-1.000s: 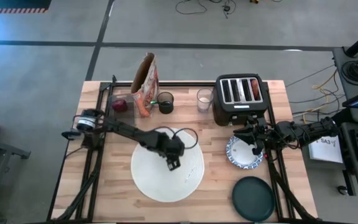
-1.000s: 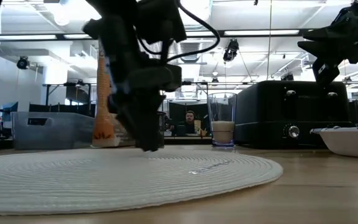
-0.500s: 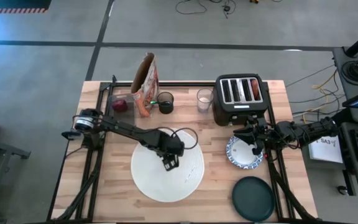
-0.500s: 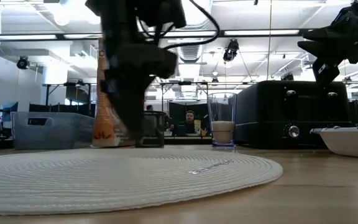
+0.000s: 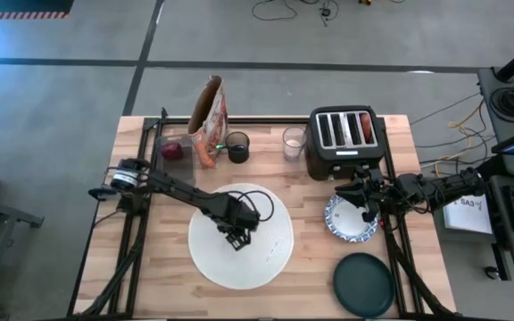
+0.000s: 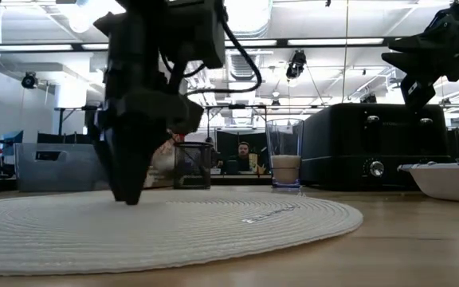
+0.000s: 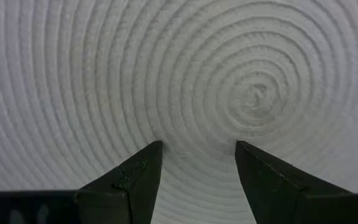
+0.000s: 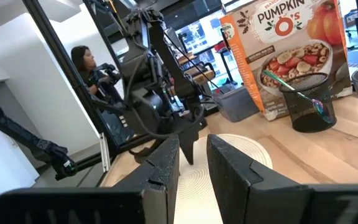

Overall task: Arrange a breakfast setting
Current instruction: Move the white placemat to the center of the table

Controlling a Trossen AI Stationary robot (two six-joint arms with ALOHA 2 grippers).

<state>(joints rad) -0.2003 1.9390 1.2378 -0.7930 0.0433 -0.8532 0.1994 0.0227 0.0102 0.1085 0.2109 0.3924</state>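
The left gripper [image 5: 236,239] is pointing down at the middle of the big round white mat [image 5: 270,259], its fingers [image 7: 126,180] spread apart and gripping nothing, tips at the weave. The right gripper [image 5: 365,201] is hovering over the blue-and-white patterned bowl [image 5: 342,223] beside the black toaster [image 5: 344,138], fingers a narrow gap apart and empty. The dark green plate [image 5: 364,283] is sitting near the table's front edge

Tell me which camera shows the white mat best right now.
The high view: the whole round white mat shows, left gripper over it. The low view shows it edge-on, the left wrist view only its coiled centre, the right wrist view a slice.
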